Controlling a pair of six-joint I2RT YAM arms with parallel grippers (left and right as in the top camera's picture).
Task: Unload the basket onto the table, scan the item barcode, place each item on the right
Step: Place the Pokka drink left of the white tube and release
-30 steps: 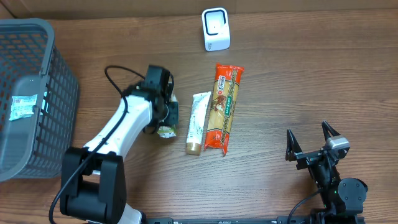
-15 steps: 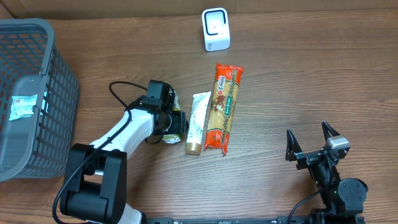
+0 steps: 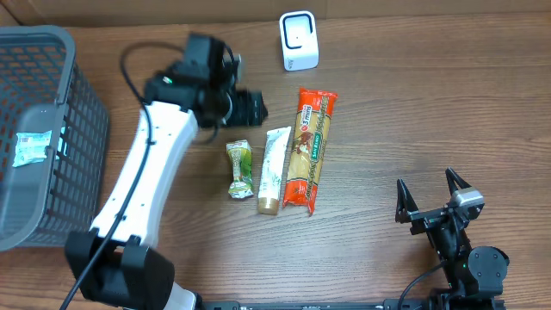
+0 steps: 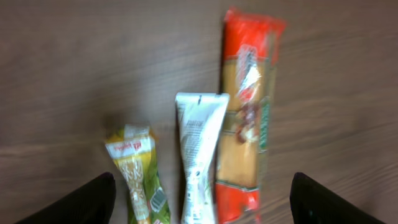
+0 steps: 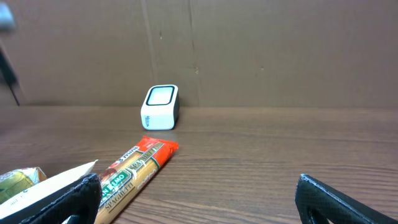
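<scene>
Where the overhead view looks down on the table (image 3: 413,103), the left claw (image 3: 251,109) hangs spread and empty just beyond the green packet (image 3: 238,170); that packet lies flat beside a white tube (image 3: 273,170) and a spaghetti pack (image 3: 311,150); the scanner (image 3: 299,40) stands well apart; the right claw (image 3: 429,200) is spread, holding nothing; from the left wrist, the fingers (image 4: 87,200) sit wide apart over the three items; from the right wrist, the scanner stands upright beyond the spaghetti pack.
</scene>
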